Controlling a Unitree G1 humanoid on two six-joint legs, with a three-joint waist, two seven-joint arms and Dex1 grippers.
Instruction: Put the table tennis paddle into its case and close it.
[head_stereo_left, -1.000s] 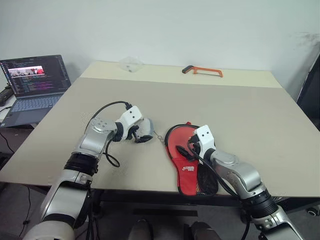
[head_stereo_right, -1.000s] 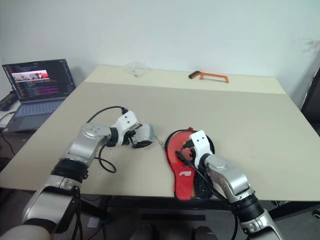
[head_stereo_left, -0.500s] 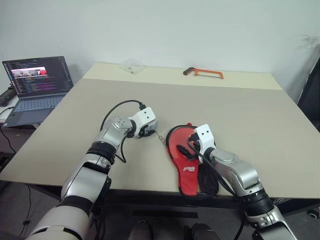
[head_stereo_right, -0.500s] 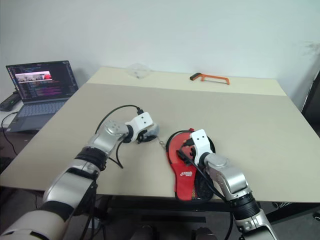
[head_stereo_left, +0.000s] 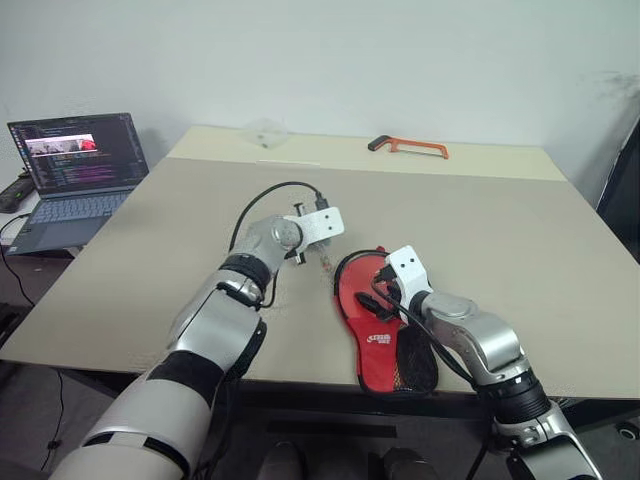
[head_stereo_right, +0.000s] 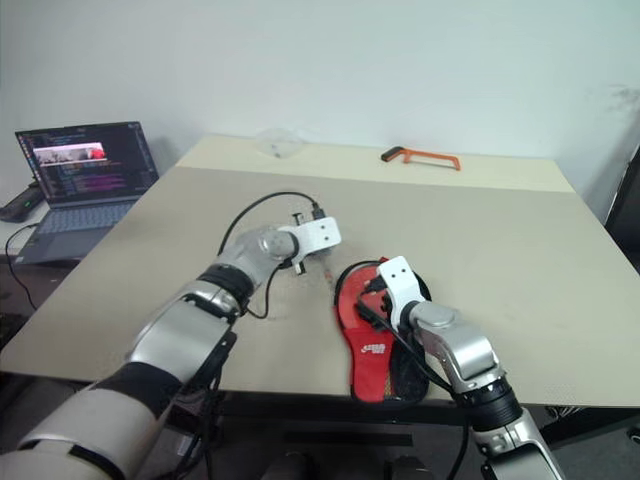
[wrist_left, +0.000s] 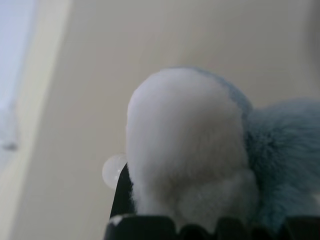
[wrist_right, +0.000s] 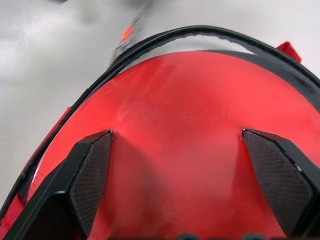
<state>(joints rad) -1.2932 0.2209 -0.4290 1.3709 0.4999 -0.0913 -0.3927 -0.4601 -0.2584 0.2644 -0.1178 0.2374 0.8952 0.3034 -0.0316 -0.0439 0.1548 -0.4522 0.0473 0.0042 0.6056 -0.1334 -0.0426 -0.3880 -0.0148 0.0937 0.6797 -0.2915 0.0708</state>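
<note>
Case (head_stereo_left: 375, 320): red pouch, black-trimmed, flat on the table (head_stereo_left: 480, 230) near its front edge. Right gripper (wrist_right: 187, 185): jaws spread wide, both fingertips (wrist_right: 90, 170) pressing the red face. Left gripper (wrist_left: 195, 220): just left of the case's rounded end, pinching a fluffy white-and-blue-grey pompom (wrist_left: 185, 145). Orange hacksaw (head_stereo_left: 407, 146): far edge, well beyond both grippers.

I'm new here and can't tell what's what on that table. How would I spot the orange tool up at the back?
Start at the big beige table and follow it to its far edge by the white wall. Right of the middle there lies the orange hacksaw, flat and alone. Its thin orange frame and dark grip set it apart from the clear plastic piece lying further left.
</note>
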